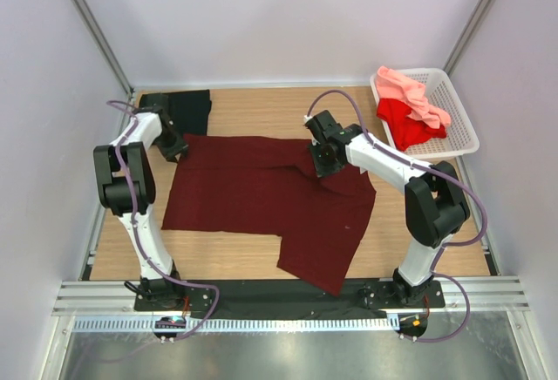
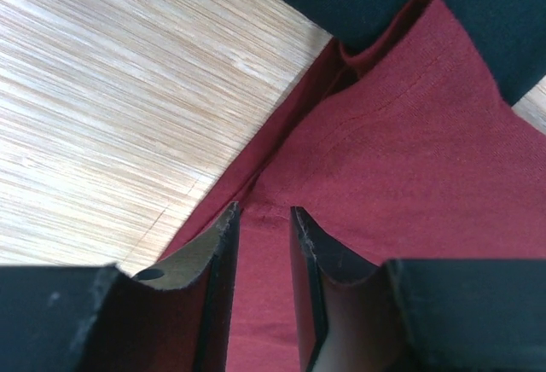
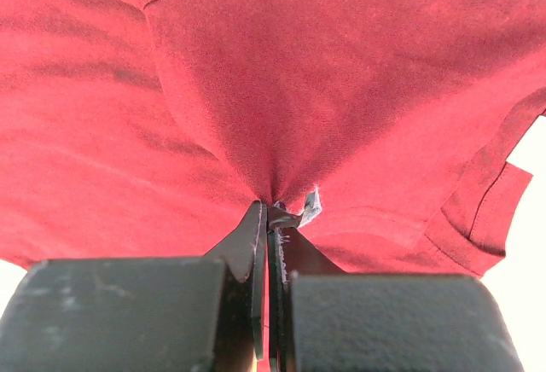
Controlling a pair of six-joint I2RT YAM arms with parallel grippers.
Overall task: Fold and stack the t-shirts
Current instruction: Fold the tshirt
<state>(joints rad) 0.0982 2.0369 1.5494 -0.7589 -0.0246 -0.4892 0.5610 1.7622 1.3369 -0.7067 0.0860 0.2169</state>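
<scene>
The maroon t-shirt (image 1: 261,197) lies spread on the desk (image 1: 418,240), probably being pulled flat for folding. The right pincer (image 3: 271,210) is clamped on a pucker of it. The left pincer (image 2: 263,218) rests on its corner, jaws slightly apart. A black t-shirt (image 1: 183,105) lies just beyond the left pincer. Well right of the right pincer, a white basket (image 1: 458,118) holds a red t-shirt (image 1: 403,123) and a pink t-shirt (image 1: 410,92).

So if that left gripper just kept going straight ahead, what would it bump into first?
The maroon t-shirt right ahead of the left gripper; the black t-shirt lies beyond, though depth is unclear.
</scene>
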